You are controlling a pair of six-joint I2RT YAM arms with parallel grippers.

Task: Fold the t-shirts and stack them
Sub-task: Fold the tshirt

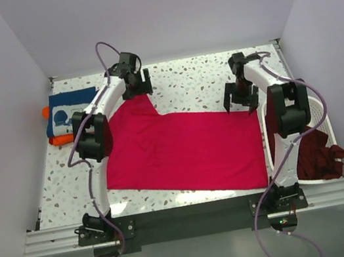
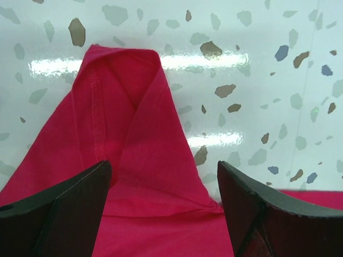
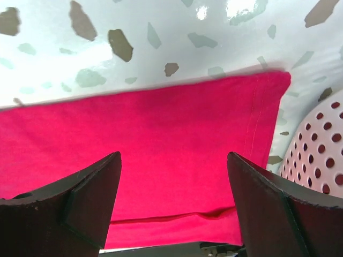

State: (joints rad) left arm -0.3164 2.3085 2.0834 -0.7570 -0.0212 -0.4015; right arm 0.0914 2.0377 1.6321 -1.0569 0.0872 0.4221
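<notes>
Black fingers of the left gripper [image 2: 163,171] stand wide apart, clamped on nothing. Between them lies a peaked corner of the crimson-pink t-shirt [image 2: 134,134], with a stitched hem running up its left side. Beyond the peak is the glossy white speckled table [image 2: 257,64].

In the overhead view this gripper sits at the far left corner of the shirt, where a sleeve points away from the arms. The right gripper [image 3: 174,160] is also spread open and grips nothing. It hovers over the shirt's far right corner, where a hemmed edge ends just short of the white perforated laundry basket [image 3: 316,144].

The crimson-pink shirt lies flat across the middle of the table. At the far left edge sits a navy t-shirt [image 1: 72,109] with white print, lying on an orange t-shirt [image 1: 61,140]. Dark maroon t-shirts [image 1: 319,152] spill over the basket's near end on the right.
</notes>
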